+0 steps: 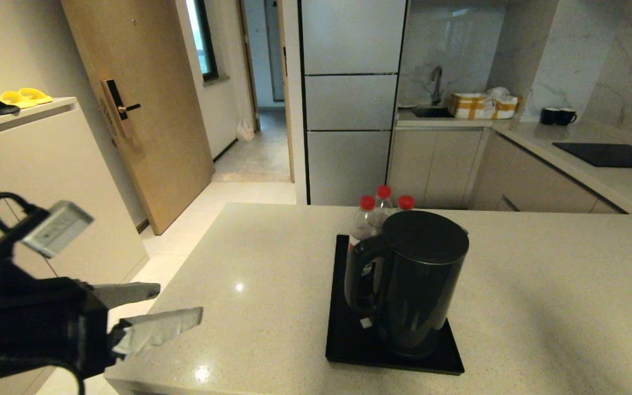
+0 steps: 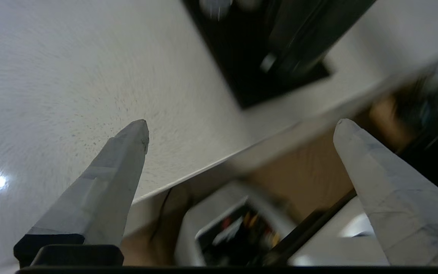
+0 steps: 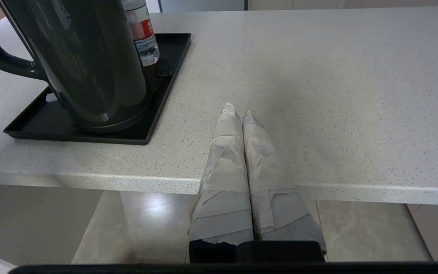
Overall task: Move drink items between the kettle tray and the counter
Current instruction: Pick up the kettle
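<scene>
Left gripper (image 1: pixel 176 304) hangs off the counter's (image 1: pixel 272 285) near-left corner, fingers apart; kettle (image 1: pixel 412 282) stands upright on its tray (image 1: pixel 343 340) to the right, handle facing it. Right gripper (image 3: pixel 238 112) pinched together, idle.

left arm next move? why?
Probably reach the left gripper rightward toward the kettle handle. Its fingers are open, at the counter near-left edge, well short of the kettle, which stands on the tray with its handle facing that side. The right gripper is shut and idle.
</scene>
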You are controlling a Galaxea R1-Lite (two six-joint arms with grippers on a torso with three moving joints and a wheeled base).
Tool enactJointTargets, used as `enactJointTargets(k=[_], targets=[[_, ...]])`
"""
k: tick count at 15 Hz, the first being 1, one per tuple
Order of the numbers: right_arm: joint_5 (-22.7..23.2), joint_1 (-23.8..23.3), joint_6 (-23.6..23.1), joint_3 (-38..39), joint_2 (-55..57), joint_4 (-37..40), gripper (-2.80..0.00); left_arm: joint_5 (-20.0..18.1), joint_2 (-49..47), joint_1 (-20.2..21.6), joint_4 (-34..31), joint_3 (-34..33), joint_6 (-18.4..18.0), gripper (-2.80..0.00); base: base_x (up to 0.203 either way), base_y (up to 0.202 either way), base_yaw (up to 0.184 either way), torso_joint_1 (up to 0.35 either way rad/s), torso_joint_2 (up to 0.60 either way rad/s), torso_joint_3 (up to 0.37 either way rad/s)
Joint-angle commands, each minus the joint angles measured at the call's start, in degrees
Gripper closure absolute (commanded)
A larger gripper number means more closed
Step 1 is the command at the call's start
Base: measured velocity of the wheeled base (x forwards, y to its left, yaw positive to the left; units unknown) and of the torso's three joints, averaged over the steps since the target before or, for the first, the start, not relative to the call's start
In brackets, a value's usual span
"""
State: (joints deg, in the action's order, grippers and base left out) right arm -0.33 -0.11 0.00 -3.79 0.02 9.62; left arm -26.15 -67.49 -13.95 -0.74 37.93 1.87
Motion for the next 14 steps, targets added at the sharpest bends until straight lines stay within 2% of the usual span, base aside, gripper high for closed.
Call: enactJointTargets(k=[1,2,4,6,7,10,14], targets=[[0.0,0.0,0.0,0.0,0.0,0.0,0.0,-0.6,-14.9,-0.9,3.4,-0.4,-6.0,-2.8,0.0,0.0,0.0,0.0,0.0,0.0],[0.0,0.0,0.0,0.0,0.0,0.0,0.0,-0.7,-16.7,-1.1,5.7,-1.1,-9.1,-2.8,0.0,0.0,0.0,0.0,0.0,0.0],[0.0,0.0,0.0,0.0,0.0,0.0,0.0,0.2,-21.1,-3.1,10.5,-2.2,-10.7,-2.8,0.0,0.0,0.0,0.0,0.0,0.0],[0.0,0.0,0.0,0.0,0.0,0.0,0.0,3.7,-23.1,-5.6,13.7,-3.2,-10.7,-2.8,0.0,0.0,0.0,0.0,0.0,0.0],[0.0,0.0,0.0,0.0,0.0,0.0,0.0,4.0,-23.2,-5.8,14.0,-3.3,-10.6,-2.8,0.0,0.0,0.0,0.0,0.0,0.0],[0.0,0.0,0.0,0.0,0.0,0.0,0.0,7.1,-24.9,-10.0,26.9,-9.0,-10.6,-2.8,0.0,0.0,0.0,0.0,0.0,0.0],[-0.1,0.0,0.0,0.0,0.0,0.0,0.0,7.7,-25.6,-10.7,27.8,-7.4,-8.5,-2.8,0.0,0.0,0.0,0.0,0.0,0.0]])
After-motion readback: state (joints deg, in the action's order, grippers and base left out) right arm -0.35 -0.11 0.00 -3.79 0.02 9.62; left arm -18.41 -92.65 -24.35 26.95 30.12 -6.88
